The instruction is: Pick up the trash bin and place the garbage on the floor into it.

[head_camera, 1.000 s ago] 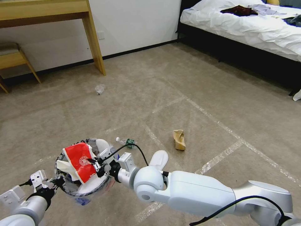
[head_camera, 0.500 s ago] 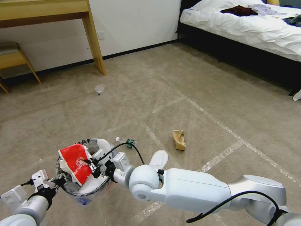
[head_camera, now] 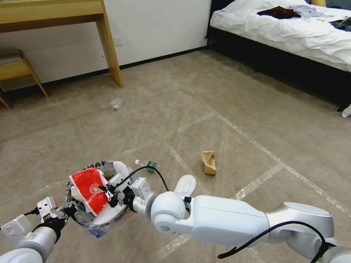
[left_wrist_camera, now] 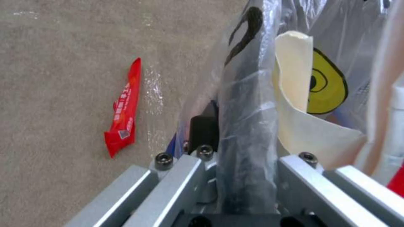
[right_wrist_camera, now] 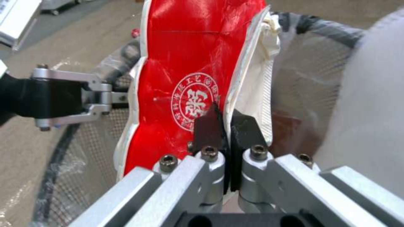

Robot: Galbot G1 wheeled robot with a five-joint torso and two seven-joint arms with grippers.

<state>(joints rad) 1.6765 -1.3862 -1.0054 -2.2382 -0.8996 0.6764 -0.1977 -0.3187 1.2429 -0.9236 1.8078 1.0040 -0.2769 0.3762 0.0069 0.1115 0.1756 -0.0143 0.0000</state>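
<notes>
The trash bin (head_camera: 95, 220), dark-rimmed with a clear liner, hangs at the lower left, my left gripper (head_camera: 69, 211) shut on its rim (left_wrist_camera: 247, 104). The liner's yellow smiley (left_wrist_camera: 326, 85) faces the left wrist camera. My right gripper (head_camera: 109, 192) is over the bin's mouth, shut on a red-and-white wrapper (head_camera: 89, 187) that tilts into the bin; its jaws (right_wrist_camera: 225, 123) pinch the wrapper's (right_wrist_camera: 185, 78) edge. A white slipper sole (head_camera: 120, 170) leans inside the bin. On the carpet lie another sole (head_camera: 185, 184), a green-labelled bottle (head_camera: 147, 165), a cardboard scrap (head_camera: 209, 163), a plastic scrap (head_camera: 116, 103) and a red wrapper (left_wrist_camera: 123, 110).
A wooden desk (head_camera: 109, 47) and a low wooden stool (head_camera: 18, 69) stand against the far wall on the left. A bed (head_camera: 292, 33) with dark clothes on it takes the far right. Open carpet with tape lines (head_camera: 256, 146) lies between.
My right gripper has held the red-and-white wrapper nearly still over the bin. The bin and left gripper have stayed where they were.
</notes>
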